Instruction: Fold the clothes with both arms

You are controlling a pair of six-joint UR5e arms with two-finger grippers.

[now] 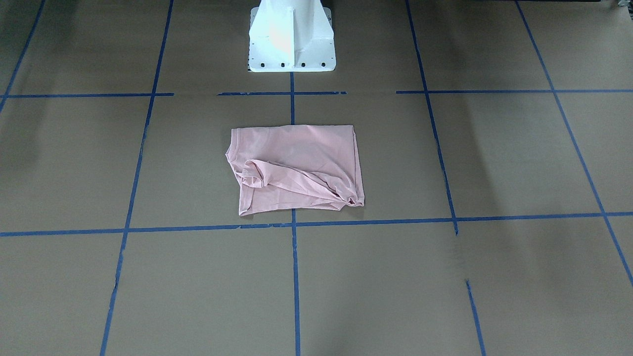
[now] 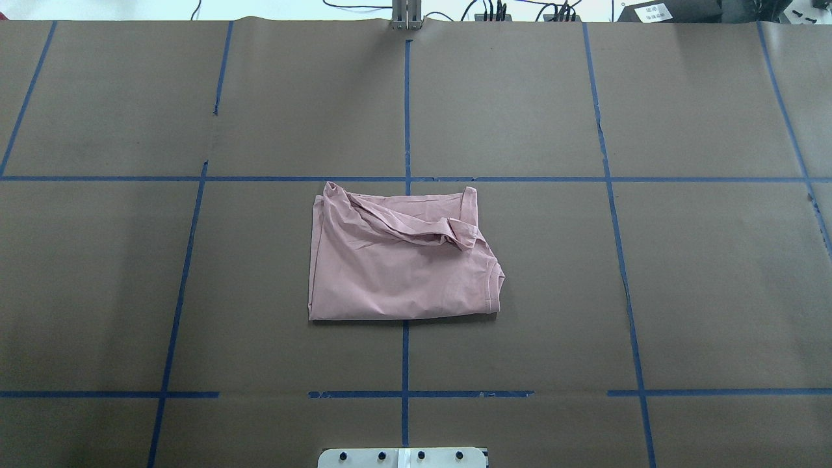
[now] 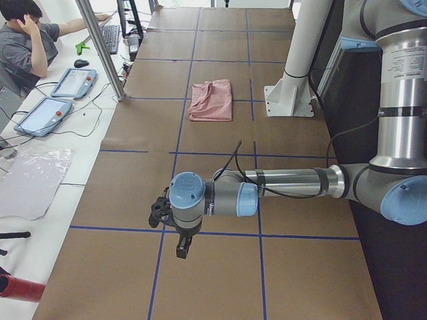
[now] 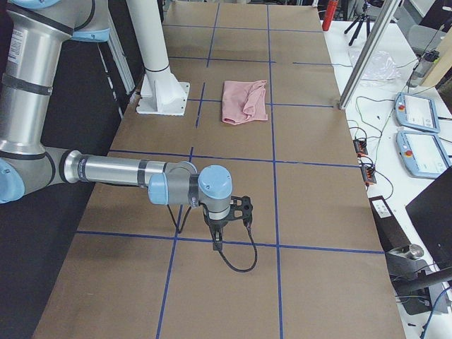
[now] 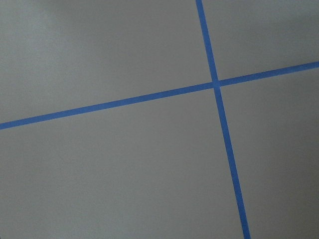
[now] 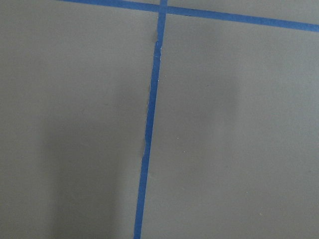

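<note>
The pale pink T-shirt (image 2: 396, 273) lies folded into a rough rectangle at the table's middle, with a bunched ridge across its far part. Its print is hidden. It also shows in the front view (image 1: 296, 163), the left side view (image 3: 212, 100) and the right side view (image 4: 245, 101). My left gripper (image 3: 160, 212) hangs over bare table far from the shirt, toward the table's left end. My right gripper (image 4: 217, 230) hangs likewise toward the right end. I cannot tell whether either is open or shut. Both wrist views show only brown paper and blue tape.
The white pedestal base (image 1: 292, 39) stands near the shirt on the robot's side. Blue tape lines (image 2: 406, 110) grid the brown table. An operator (image 3: 27, 47) sits beside tablets (image 3: 73, 81) past the far edge. A metal post (image 3: 100, 47) stands at that edge.
</note>
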